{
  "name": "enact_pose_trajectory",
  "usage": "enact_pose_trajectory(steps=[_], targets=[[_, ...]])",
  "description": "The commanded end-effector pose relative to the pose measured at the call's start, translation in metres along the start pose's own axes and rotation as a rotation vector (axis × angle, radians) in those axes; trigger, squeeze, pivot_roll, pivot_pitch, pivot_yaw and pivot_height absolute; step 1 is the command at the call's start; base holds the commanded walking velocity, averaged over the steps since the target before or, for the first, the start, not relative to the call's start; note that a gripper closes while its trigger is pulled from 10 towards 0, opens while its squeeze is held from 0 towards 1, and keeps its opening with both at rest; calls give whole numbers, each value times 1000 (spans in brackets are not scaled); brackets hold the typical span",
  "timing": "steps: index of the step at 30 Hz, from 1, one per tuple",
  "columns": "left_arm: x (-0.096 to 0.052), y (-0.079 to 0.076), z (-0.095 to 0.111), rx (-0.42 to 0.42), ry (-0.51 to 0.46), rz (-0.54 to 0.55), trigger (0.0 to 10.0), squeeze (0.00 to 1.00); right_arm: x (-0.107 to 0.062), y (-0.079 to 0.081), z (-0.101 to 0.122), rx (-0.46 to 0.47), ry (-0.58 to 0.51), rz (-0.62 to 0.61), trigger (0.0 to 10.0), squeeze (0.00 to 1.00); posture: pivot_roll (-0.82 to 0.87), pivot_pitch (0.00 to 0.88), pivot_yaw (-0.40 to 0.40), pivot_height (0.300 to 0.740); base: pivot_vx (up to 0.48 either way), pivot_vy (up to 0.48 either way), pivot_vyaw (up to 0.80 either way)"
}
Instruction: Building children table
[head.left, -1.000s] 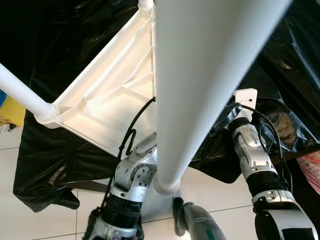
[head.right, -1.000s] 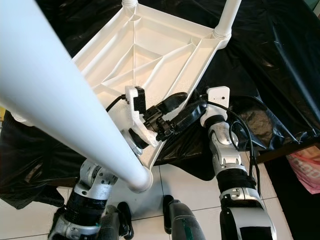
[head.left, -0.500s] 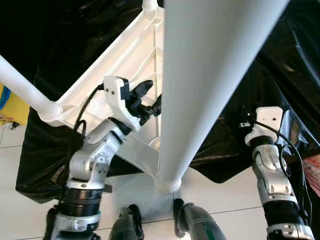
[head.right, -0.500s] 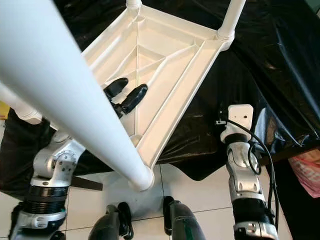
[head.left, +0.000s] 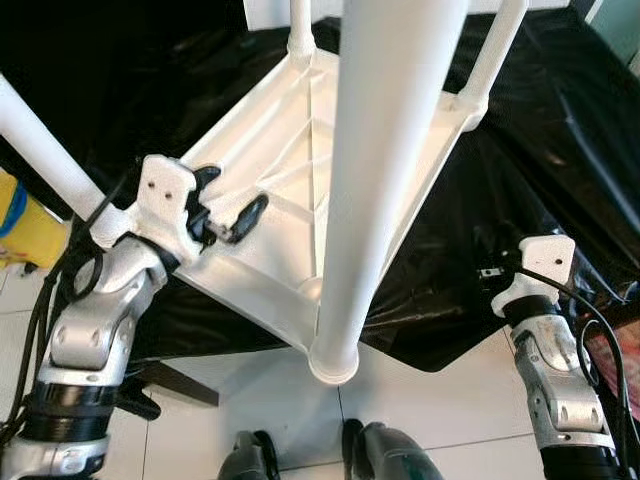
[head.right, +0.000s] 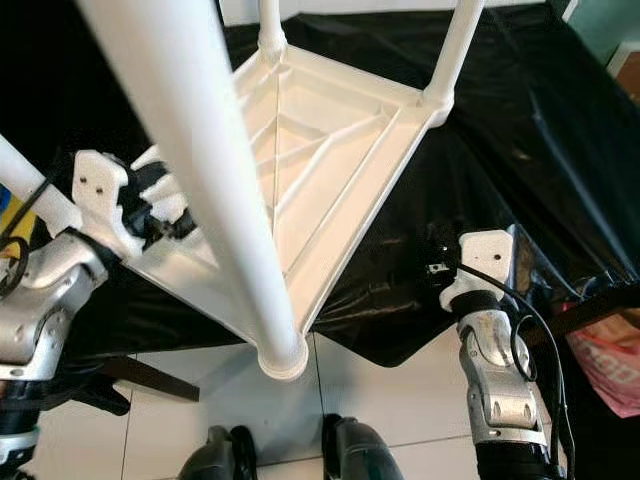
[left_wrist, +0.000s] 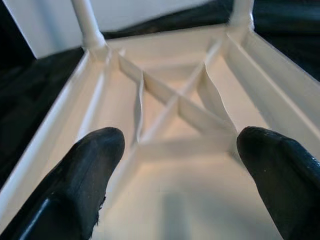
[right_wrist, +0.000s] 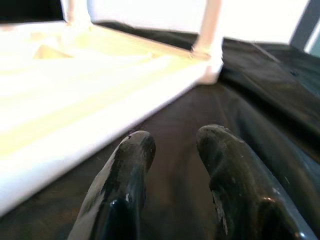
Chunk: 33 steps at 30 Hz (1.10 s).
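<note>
Left eye view, near leg (head.left: 385, 160) hiding upturned table (head.left: 280, 170), left pincer (head.left: 232, 205) spread.

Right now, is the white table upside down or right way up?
Upside down: the table lies on the black sheet, ribbed underside showing, legs pointing up.

We see the nearest white leg (head.left: 375, 180) run out past the picture's top edge, and it hides part of the upturned white table (head.left: 270, 170) behind it. Two other legs are cut off at the top edge as well. In the right eye view that leg covers the fingertips of the left tool (head.left: 228, 214). The right tool (right_wrist: 172, 150) is hard to see against the black sheet, left of its own white wrist block (head.right: 487, 258), in both eye views. A yellow thing (head.left: 22, 225) at the left edge is cut off, too partial to tell.
</note>
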<state>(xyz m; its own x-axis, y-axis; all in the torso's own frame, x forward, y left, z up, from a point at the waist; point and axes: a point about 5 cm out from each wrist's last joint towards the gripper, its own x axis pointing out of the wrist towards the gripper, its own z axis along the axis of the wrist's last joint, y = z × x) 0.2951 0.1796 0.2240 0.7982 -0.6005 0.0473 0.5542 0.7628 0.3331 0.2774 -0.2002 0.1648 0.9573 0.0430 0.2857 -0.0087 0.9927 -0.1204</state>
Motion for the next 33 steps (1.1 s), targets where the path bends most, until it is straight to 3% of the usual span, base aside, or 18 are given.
enact_pose_trajectory(steps=[1,6,7,8,9,12,13,16,27,33], targets=[[-7,-16,-3,41,33,-291,10000,1000,-2,2,-2,17,15,16,10000,0,-111,133,-29,740,0,0,0],[-18,-12,-16,147,149,-332,10000,976,0,-1,-1,11,17,34,10000,0,-101,138,-10,740,0,0,0],[-18,-12,-18,165,174,-340,10000,286,0,-2,-1,9,17,37,10000,0,-101,138,-9,740,0,0,0],[-18,-12,-18,165,174,-340,10000,286,0,-2,-1,9,17,37,10000,0,-101,138,-9,740,0,0,0],[-19,-12,-20,174,194,-352,10000,0,0,-2,0,8,19,40,10000,0,-103,141,2,740,0,0,0],[-20,-12,-22,170,217,-361,10000,0,-1,-3,0,8,25,43,10000,0,-102,142,7,740,0,0,0],[-19,-8,-31,216,274,-366,10000,0,-4,-3,-1,8,35,47,10000,0,-99,142,18,740,0,0,0],[-15,-5,-36,246,304,-371,10000,0,-7,-1,-3,10,42,56,10000,0,-99,140,28,740,0,0,0],[16,-18,-48,278,298,-470,10000,0,-11,6,-9,20,71,91,10000,0,-117,154,32,740,0,0,0],[23,-25,-54,310,316,-545,10000,0,-12,3,-7,5,74,101,10000,0,-129,161,37,740,0,0,0]])
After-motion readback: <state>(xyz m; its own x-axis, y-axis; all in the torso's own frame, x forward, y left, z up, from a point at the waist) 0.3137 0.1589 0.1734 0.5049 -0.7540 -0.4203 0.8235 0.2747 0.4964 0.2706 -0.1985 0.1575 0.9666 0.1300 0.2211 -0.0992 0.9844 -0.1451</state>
